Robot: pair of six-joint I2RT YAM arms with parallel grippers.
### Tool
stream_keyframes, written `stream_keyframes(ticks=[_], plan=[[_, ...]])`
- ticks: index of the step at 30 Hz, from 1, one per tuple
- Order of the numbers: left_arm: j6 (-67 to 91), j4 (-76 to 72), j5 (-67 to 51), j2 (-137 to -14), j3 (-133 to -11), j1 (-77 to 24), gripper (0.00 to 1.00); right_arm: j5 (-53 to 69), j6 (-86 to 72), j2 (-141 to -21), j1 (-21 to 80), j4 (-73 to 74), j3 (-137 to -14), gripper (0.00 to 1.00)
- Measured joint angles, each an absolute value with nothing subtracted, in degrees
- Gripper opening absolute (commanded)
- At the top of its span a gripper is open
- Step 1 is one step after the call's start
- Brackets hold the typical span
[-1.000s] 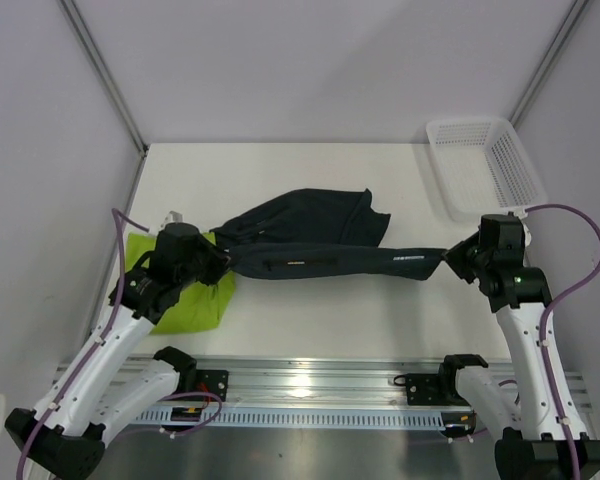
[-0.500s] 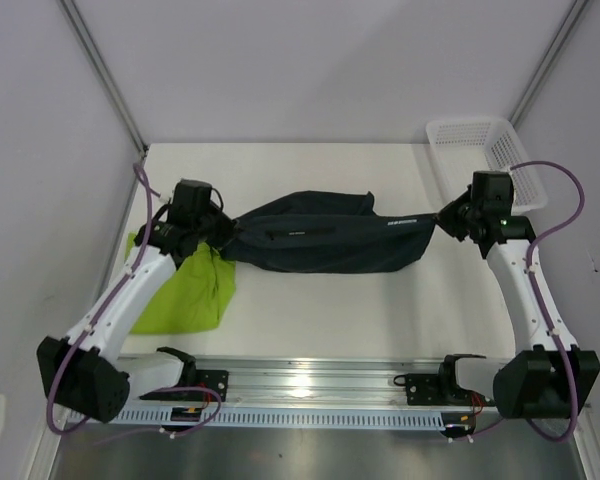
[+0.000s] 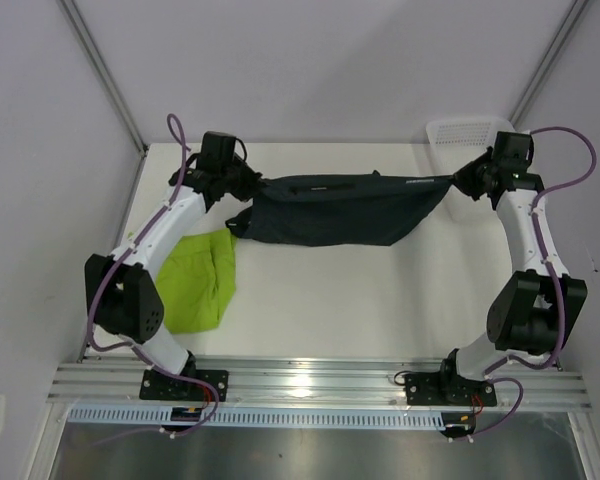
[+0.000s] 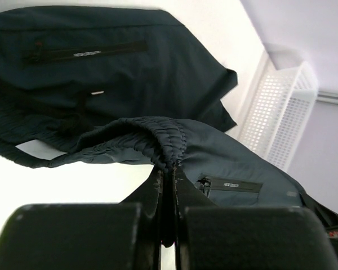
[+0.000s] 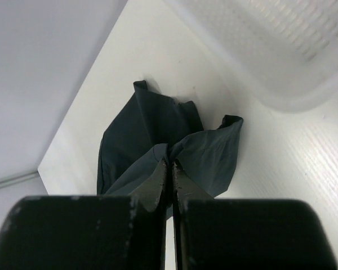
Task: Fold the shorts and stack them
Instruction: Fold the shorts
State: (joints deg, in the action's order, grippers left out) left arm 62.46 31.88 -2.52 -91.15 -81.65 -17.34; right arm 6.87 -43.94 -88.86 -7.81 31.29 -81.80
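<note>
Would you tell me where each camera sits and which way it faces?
Top external: above and behind the robot, looking down at the table; left arm and right arm show.
Left wrist: on the left gripper, facing the white basket; shut jaws show.
Right wrist: on the right gripper, facing along the navy shorts; shut jaws show.
All share the navy shorts and white basket.

top: high, rear, looking down | wrists: close, low | shared: navy shorts (image 3: 330, 212)
</note>
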Motion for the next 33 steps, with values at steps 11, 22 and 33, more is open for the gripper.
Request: stream_keyframes(ticks=[11,22,33], plan=[[62.57,26.22,-5.37,-92.4,-78.7,-20.36,0.0,10.5,-42.81,-86.19,-13.8,31.18,-79.85,0.0],[69.58,18.98,-4.01,-77.52,-58.15,-32.91,0.0,12.62,-37.95,-70.78,-21.37,31.57,-69.34,0.0],[80.6,14.41,-2.98,-60.07,-34.26,-35.38,0.0,13.72,-35.7,-70.7,-16.27,32.97,-67.44,0.0]])
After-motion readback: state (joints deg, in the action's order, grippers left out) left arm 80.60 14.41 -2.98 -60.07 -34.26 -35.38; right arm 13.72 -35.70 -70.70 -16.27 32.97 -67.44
